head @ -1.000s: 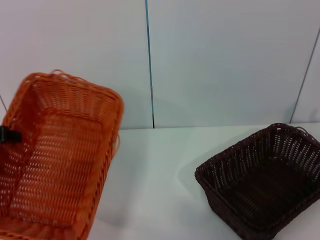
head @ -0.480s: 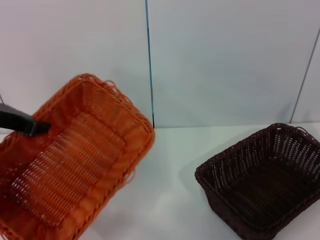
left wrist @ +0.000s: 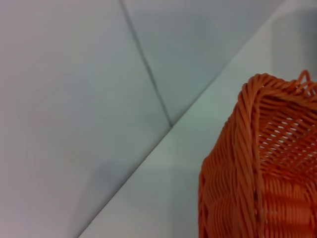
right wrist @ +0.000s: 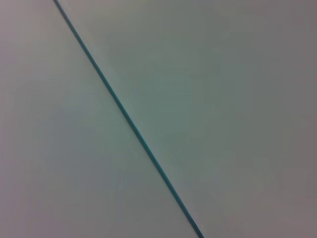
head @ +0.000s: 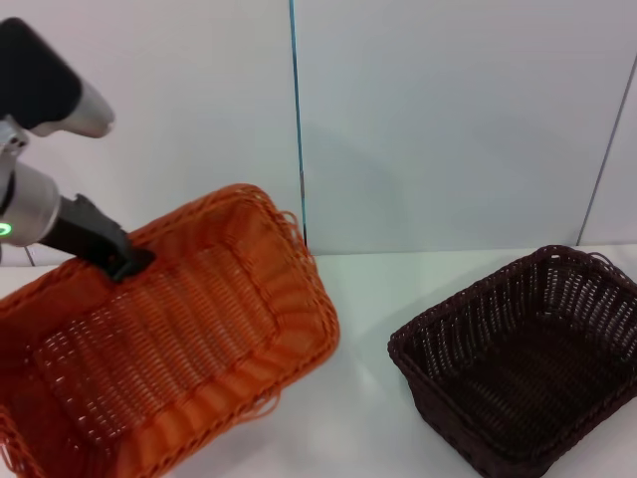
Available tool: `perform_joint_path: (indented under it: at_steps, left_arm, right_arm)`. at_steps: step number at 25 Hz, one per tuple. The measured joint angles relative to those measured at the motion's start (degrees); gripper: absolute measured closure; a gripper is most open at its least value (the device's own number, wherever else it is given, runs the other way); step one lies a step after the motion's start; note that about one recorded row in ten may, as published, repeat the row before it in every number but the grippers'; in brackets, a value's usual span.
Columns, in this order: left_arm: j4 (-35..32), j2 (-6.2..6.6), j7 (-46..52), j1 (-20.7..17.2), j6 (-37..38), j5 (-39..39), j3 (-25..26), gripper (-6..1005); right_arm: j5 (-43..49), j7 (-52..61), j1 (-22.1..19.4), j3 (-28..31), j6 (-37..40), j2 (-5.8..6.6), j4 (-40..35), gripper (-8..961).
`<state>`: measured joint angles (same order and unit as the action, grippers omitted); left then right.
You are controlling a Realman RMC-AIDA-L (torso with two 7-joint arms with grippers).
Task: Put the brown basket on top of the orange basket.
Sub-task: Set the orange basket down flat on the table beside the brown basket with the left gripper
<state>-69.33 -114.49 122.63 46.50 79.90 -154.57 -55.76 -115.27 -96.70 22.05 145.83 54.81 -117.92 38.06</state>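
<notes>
The orange basket [head: 169,339] hangs tilted at the left of the head view, its open side facing the camera. My left gripper [head: 124,263] is shut on its far rim, with the arm reaching in from the upper left. One corner of the orange basket [left wrist: 262,168] shows at the lower right of the left wrist view. The brown basket [head: 523,354] rests upright on the white table [head: 348,299] at the right, apart from the orange one. My right gripper is out of view.
A pale wall with a thin blue seam [head: 297,119] stands close behind the table. The right wrist view holds only that wall and the seam [right wrist: 129,119]. Bare table lies between the two baskets.
The orange basket has swung right and turned, its right end now nearer the table's middle. My left arm has come into view above it. The brown basket has not moved.
</notes>
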Motion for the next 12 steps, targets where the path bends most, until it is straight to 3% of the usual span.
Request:
perform_joint_path:
  at_steps: [7,8,12]
  left_arm:
    - [0.3,-1.96,1.5,2.0,2.0,-0.4,-4.2,848]
    - [0.2,-3.56,1.3,2.3,2.1,-2.1,-6.9,848]
    - [0.1,-5.46,1.0,2.4,1.0,-5.0,-9.9,848]
  right_arm:
    - [-0.2,0.1,-1.1,0.2,1.1,-0.51,0.0,162]
    - [-0.2,0.1,-1.2,0.3,1.4,-0.58,0.0,162]
    - [-0.2,0.1,-1.3,0.3,2.0,-0.69,0.0,162]
